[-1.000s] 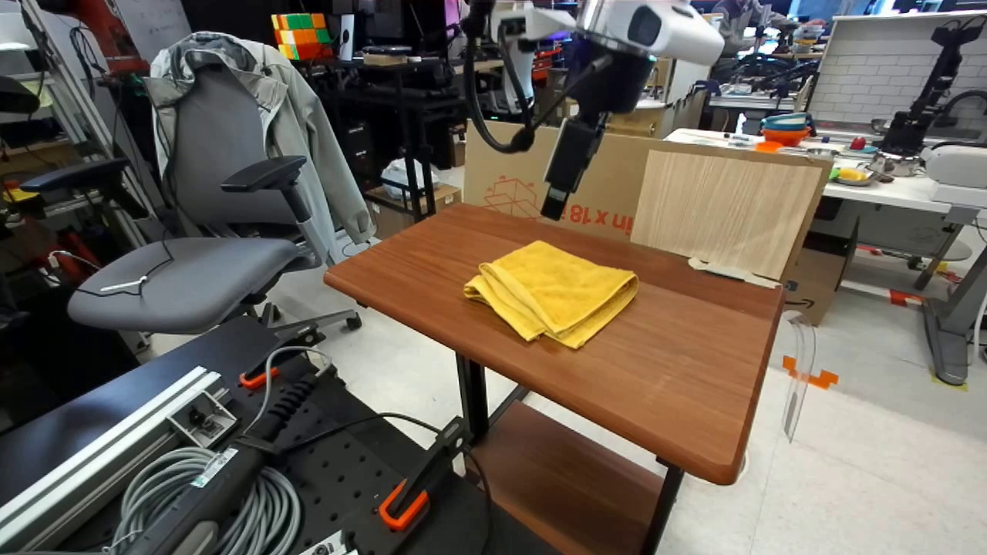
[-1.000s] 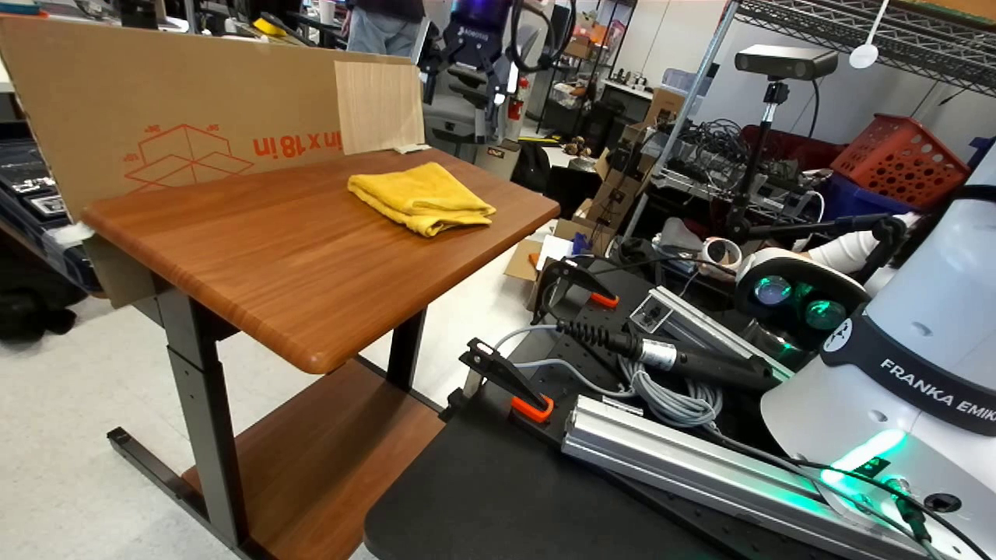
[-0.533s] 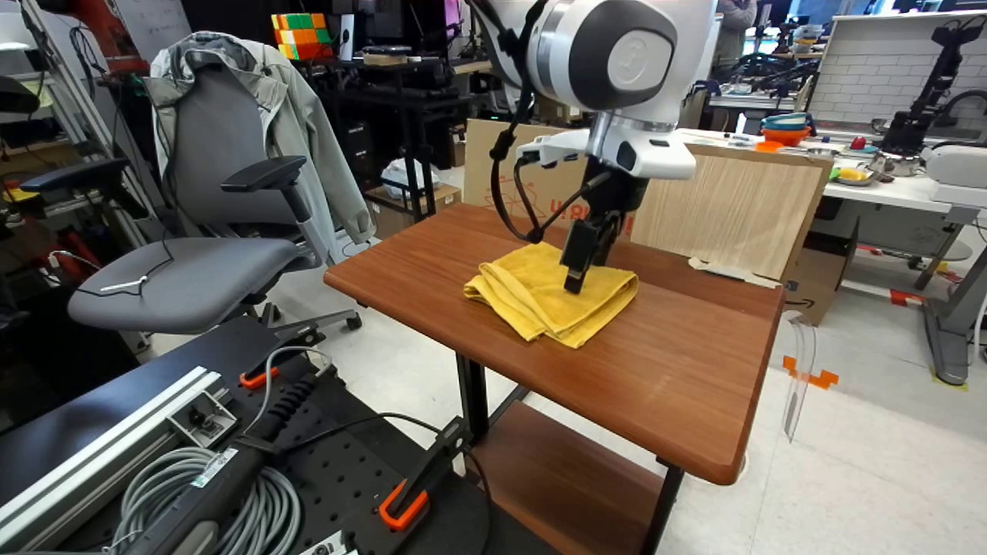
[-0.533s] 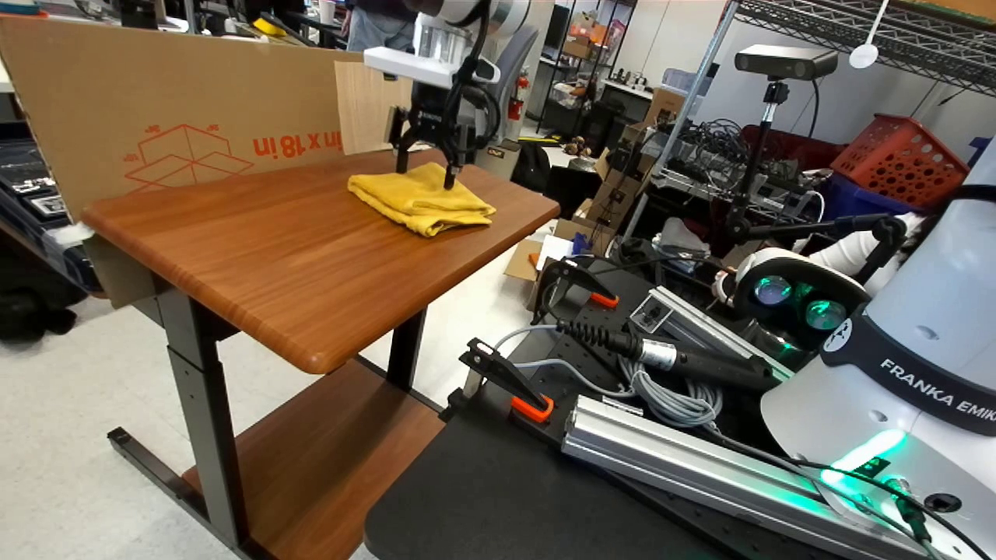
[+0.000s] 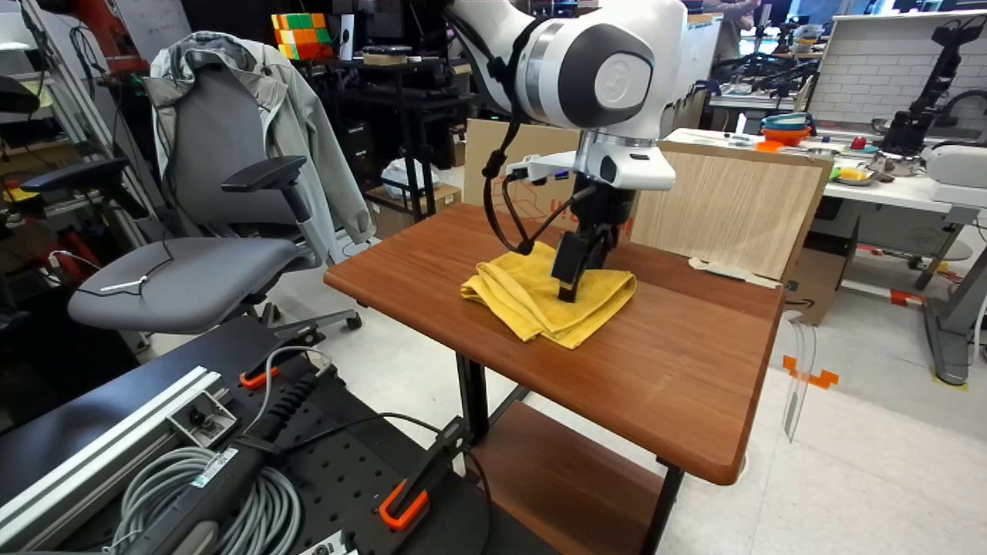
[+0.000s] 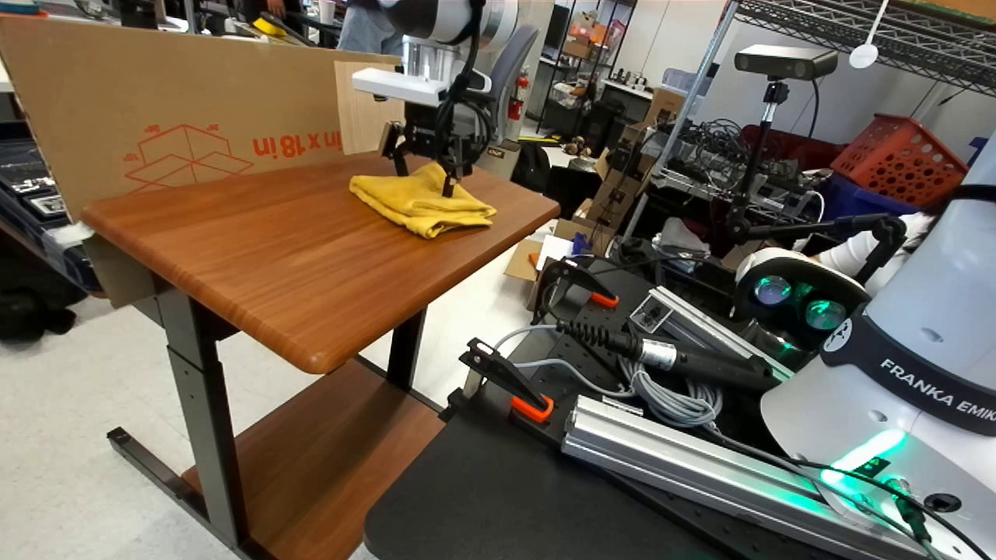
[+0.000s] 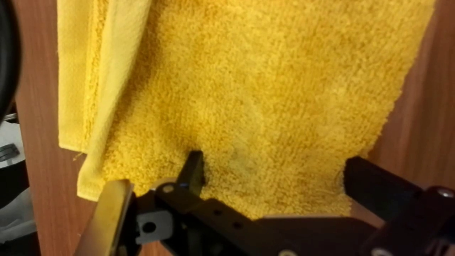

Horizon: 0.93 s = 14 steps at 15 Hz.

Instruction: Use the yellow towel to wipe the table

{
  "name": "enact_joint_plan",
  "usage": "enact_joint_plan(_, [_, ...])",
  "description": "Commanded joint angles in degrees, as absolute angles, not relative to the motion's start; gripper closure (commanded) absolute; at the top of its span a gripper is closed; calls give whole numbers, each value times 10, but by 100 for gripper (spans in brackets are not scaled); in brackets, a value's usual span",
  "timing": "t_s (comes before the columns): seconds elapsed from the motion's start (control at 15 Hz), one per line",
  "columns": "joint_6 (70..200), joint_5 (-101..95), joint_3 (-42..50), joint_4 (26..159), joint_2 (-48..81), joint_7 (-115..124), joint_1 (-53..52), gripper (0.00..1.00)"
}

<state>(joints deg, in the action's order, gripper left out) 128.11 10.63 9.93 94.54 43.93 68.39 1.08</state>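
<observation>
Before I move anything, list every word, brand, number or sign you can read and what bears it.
"FRANKA EMIK", last letter cut off: arm base
"in x 18 in", upside down: cardboard sheet
"amazon", faint: cardboard box
Too small or blurred: print on the gripper, the white label, numbers on the box drawing.

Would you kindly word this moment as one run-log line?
task: wipe table | end effector: open, at towel | towel: folded, on table | grasp: not closed

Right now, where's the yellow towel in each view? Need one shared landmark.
In an exterior view: yellow towel, near center, slightly right.
In an exterior view: yellow towel, upper half, left of center.
Wrist view: yellow towel, center, running off the top.
Shared landmark: the table beneath it.
</observation>
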Motion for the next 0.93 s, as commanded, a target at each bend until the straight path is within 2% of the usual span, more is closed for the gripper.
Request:
enact_joint_plan(0.0, [1301, 93, 96, 972, 425, 679, -1, 0])
enact_joint_plan(0.47, [1329, 101, 27, 1064, 400, 581, -38, 0])
enact_joint_plan(0.87, [1379, 109, 18, 982, 445, 597, -64, 0])
